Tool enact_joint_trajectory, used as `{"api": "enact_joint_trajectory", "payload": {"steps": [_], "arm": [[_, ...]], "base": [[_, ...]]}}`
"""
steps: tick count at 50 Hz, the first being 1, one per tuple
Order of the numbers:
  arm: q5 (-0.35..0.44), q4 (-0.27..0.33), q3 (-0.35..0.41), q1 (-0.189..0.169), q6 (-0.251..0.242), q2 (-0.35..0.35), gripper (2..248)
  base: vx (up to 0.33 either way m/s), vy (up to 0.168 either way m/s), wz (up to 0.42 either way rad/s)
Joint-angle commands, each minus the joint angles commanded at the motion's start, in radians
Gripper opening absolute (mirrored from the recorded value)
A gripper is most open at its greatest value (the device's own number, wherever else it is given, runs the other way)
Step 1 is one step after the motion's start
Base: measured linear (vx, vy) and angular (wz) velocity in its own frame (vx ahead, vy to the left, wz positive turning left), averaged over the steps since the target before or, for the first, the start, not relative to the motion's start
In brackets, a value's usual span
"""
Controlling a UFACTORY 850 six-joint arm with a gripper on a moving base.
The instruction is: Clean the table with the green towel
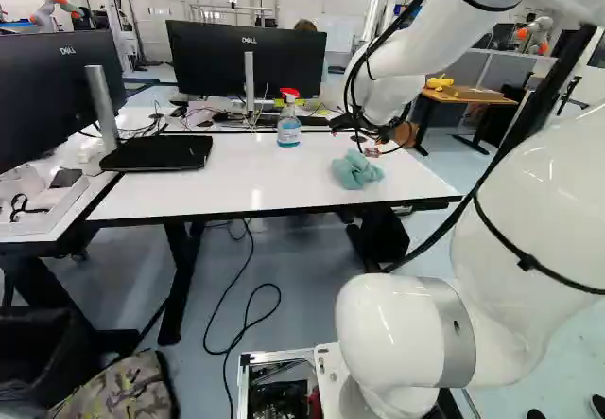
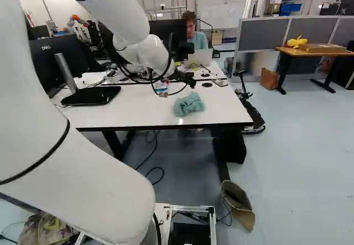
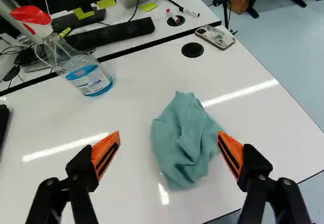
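The fingers [image 3: 105, 154] stand wide; the crumpled green towel [image 3: 183, 139] lies ahead of them on the bench [image 3: 129, 115]; closing too high might pinch one loose fold, which could slip free; an overlong wipe could topple the spray bottle [image 3: 85, 75].

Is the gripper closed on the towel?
No, the gripper stands open and the green towel lies crumpled on the white table.

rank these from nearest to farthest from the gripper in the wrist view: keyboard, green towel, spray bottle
1. Green towel: just ahead of the open gripper, lying between the lines of its two fingers
2. Spray bottle: farther ahead, off to one side, on this side of the dark gap
3. Keyboard: past the gap, beyond the bottle
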State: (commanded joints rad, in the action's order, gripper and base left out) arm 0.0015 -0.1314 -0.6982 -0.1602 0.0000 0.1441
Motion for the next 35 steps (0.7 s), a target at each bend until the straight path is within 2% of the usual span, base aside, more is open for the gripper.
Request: {"api": "enact_joint_trajectory", "payload": {"steps": [35], "arm": [[0.0,0.0,0.056,0.125,0.0,0.062,247]], "base": [[0.0,0.0,0.0]]}}
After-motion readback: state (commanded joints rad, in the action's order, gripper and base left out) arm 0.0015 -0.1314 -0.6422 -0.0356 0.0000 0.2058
